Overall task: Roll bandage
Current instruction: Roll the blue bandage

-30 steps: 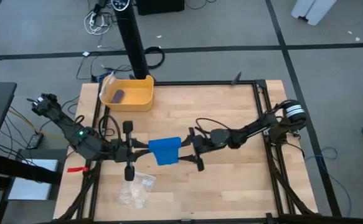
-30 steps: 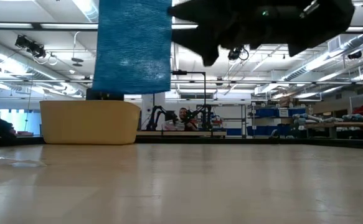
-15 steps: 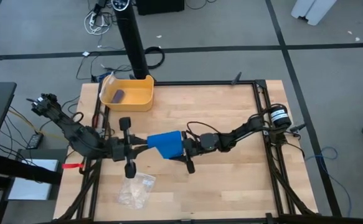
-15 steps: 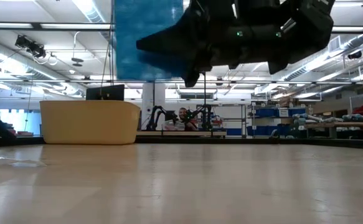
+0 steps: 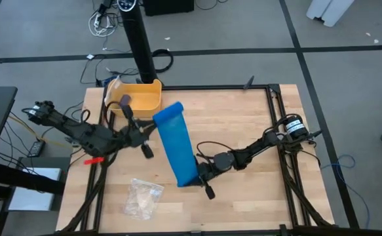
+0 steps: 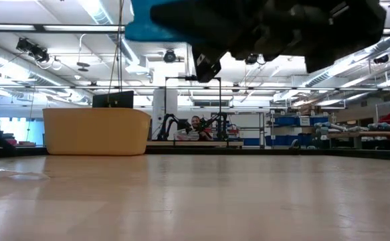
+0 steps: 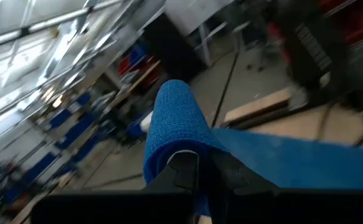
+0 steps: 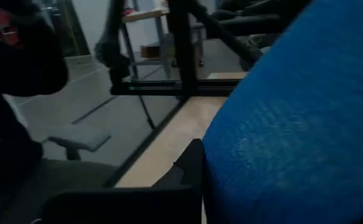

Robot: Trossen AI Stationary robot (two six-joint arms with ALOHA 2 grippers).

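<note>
Stretching the bandage (image 5: pixel 178 143) into a long strip above the surface (image 5: pixel 236 118), we now grip its ends with left hand (image 5: pixel 152 128) and right hand (image 5: pixel 196 177), no longer bunched.

Bright blue bandage (image 5: pixel 179 144), its weave finely textured, stretched between two black claws: the left claw (image 5: pixel 152 129) and the right claw (image 5: pixel 199 176). Pale wooden table (image 5: pixel 230 118), plank-striped, framed in black. Beyond the left claw, a yellow bin (image 5: pixel 141 99) holds a dark purple block (image 5: pixel 124 99). Near the right claw lies a clear crinkled bag (image 5: pixel 143 197).
</note>
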